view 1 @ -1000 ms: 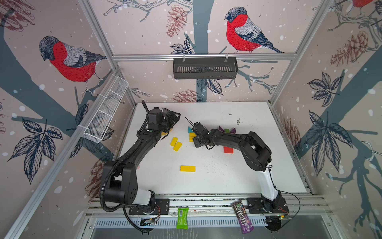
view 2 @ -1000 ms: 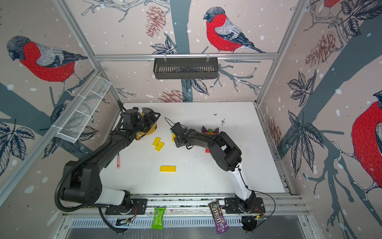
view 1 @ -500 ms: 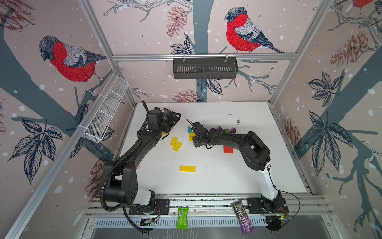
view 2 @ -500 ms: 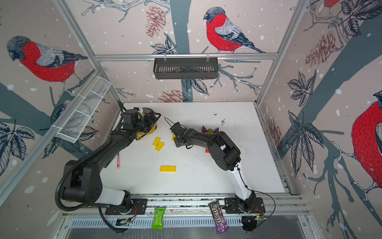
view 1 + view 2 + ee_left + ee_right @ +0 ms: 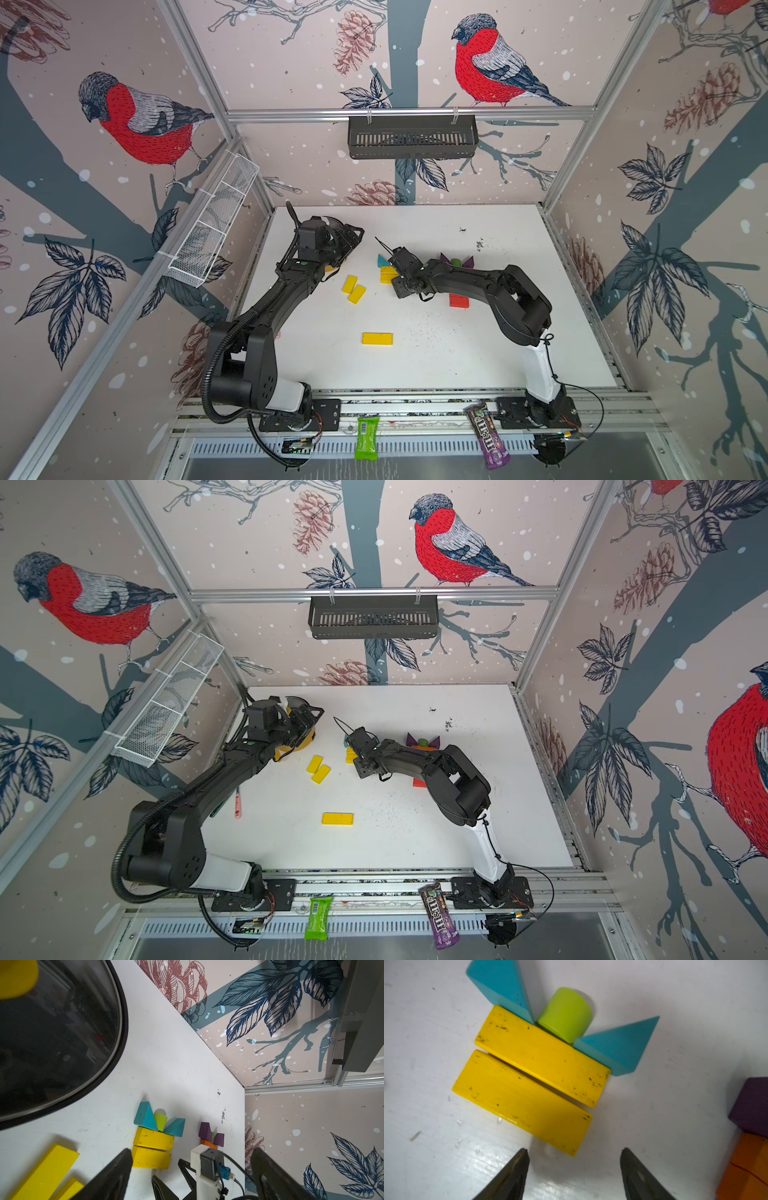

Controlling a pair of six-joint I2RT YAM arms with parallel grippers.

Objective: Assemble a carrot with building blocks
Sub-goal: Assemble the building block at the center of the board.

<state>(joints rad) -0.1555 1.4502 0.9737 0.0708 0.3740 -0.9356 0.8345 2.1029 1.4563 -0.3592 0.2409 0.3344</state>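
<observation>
Since a second ago nothing on the worktop (image 5: 415, 365) has moved, and both arms have hardly shifted. The right gripper (image 5: 574, 1151) hangs low, jaws spread and empty, just short of the two yellow bars (image 5: 523, 1101) (lying side by side, teal triangles (image 5: 616, 1049) against the farther one). The left gripper (image 5: 192, 1150), jaws also spread, hovers beside the dark lid (image 5: 58, 1043).

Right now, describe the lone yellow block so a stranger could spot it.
On the white table, look nearest the front rail: a flat yellow bar lies there. Unlike the paired yellow bars farther back, it touches nothing.
</observation>
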